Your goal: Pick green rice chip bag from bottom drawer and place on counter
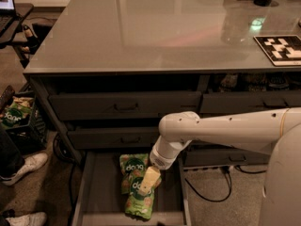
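Two green rice chip bags lie in the open bottom drawer, one behind and one in front, overlapping. My gripper hangs from the white arm that reaches in from the right, and it is down over the front bag, at its upper edge. The grey counter spreads above the drawer cabinet.
Closed handled drawer fronts sit above the open drawer. A black-and-white marker tag lies on the counter at right. A crate with more green bags and a person's white shoes are at left. Cables lie on the floor at right.
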Motion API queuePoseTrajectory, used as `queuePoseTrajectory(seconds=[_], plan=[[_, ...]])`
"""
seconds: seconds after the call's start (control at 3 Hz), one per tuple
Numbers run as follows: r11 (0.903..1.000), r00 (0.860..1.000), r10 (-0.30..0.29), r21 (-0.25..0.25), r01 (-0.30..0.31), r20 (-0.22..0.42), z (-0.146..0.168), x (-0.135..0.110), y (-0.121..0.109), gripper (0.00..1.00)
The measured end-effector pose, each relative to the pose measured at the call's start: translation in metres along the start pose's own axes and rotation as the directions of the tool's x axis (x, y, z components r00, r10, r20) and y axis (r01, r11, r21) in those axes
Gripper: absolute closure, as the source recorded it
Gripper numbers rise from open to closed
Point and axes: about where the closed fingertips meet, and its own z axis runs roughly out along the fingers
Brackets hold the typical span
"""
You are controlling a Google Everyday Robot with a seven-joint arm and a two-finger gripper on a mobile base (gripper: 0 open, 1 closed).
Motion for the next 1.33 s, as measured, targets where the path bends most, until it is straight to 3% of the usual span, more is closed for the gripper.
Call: queuePoseTrajectory(seconds=[0.33,0.67,1.0,1.33], plan=[[0.9999,0.999,0.008,-0.008,-0.007,0.036,0.013,-0.004,-0.009,0.0],[0.999,0.994,0.046,-0.006,-0.045,0.098,0.048,-0.009,-0.041,0.0],[0.9957,0.984,0.092,-0.023,-0.09,0.155,0.084,0.02,-0.055,0.0],[0.9888,0.975,0.146,-0.058,-0.138,0.17,0.124,0.037,-0.072,0.0]])
